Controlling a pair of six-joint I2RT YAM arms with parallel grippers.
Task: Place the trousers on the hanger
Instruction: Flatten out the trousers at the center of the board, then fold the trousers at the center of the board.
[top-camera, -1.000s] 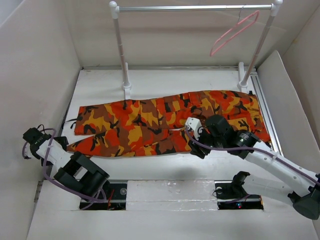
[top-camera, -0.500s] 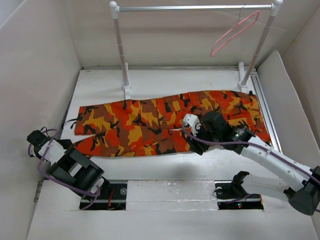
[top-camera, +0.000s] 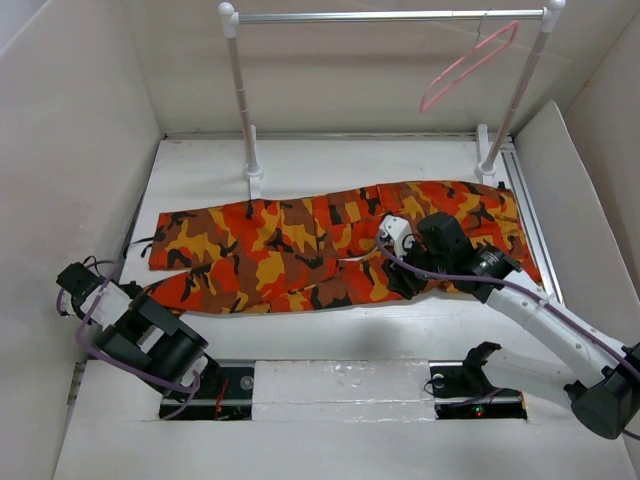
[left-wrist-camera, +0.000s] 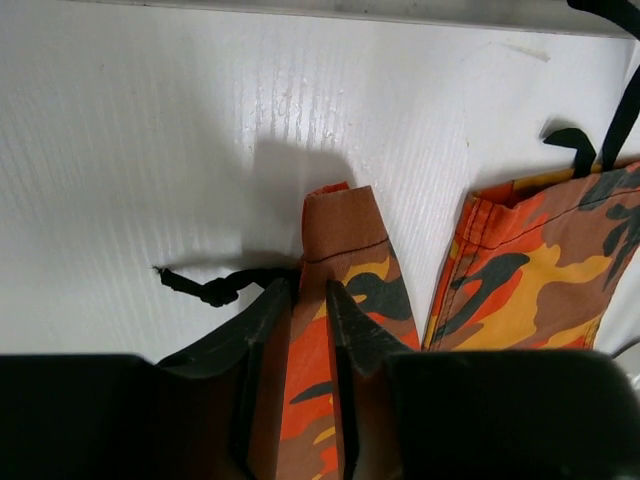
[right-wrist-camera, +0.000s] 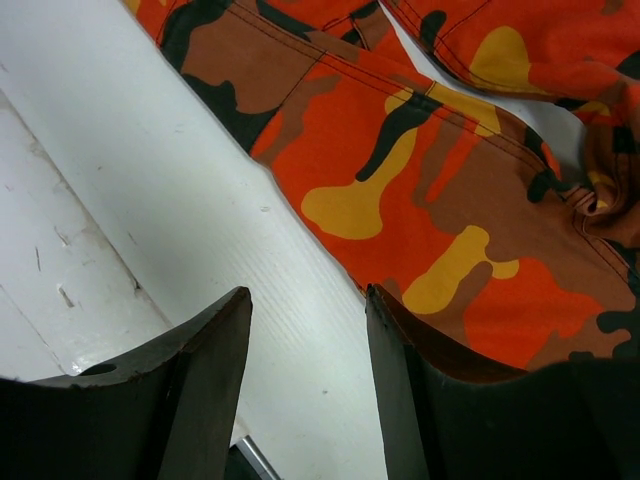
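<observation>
Trousers (top-camera: 300, 250) cuff between closing left fingers (left-wrist-camera: 255, 330); right fingers (right-wrist-camera: 200, 370) spread open over them.

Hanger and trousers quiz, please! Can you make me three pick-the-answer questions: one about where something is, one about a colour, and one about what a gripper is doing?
1. Where is the hanger?
A. hanging on the rail
B. lying on the floor
C. inside a drawer

2. What colour is the hanger?
A. blue
B. pink
C. green

3. What is the left gripper doing?
A. closing on a leg end of the trousers
B. standing wide open in the air
C. holding a cup

Answers:
1. A, its hook sits over the rail near the right post in the top view.
2. B, its thin frame shows pink against the pale wall.
3. A, the left wrist view shows the camouflage cuff between both closing fingers.
</observation>
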